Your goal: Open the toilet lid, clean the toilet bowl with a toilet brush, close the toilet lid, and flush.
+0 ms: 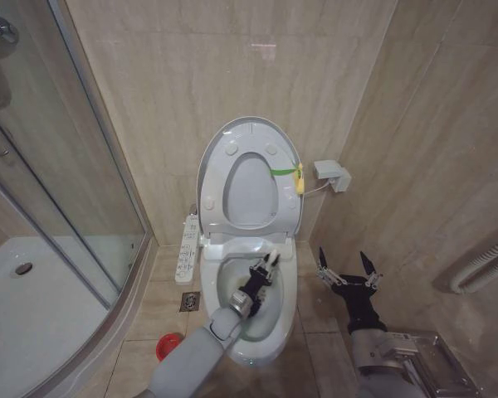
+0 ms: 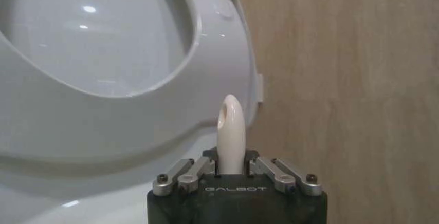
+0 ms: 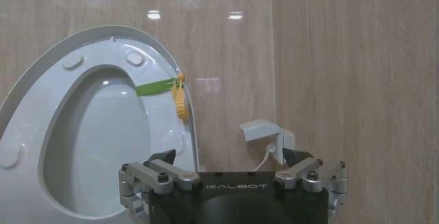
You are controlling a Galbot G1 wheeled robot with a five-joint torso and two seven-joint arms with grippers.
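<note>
The large glossy white plastic toilet lid (image 1: 251,133) stands raised against the beige tiled wall, its greyish underside with small bumpers facing the room and the white ring-shaped seat (image 1: 232,178) lifted flat against it, so the opening step reads as done and the scrubbing step is the one in hand. The left end effector (image 1: 264,272) hangs over the white ceramic toilet bowl (image 1: 270,332), reaching in from the front rim, and the left wrist view shows its fingers (image 2: 184,170) clamped on the thin white stick handle of the toilet brush (image 2: 231,131), whose hollow tip points up past the raised seat. The bristle head is hidden below the end effector, so whether it touches the basin cannot be told. The small red cylindrical cup holder (image 1: 168,346) sits on the floor tiles left of the bowl, beside a square floor drain (image 1: 189,302). The right end effector (image 1: 349,271) waits to the right of the bowl, well apart from it, with its dark fingers spread wide and nothing between them. By my judgement, the next move calls for sweeping the brush head around the basin wall while keeping the handle firmly pinched and clear of the raised seat and the green strap with its yellow tag (image 1: 297,177) on the lid's edge.
</note>
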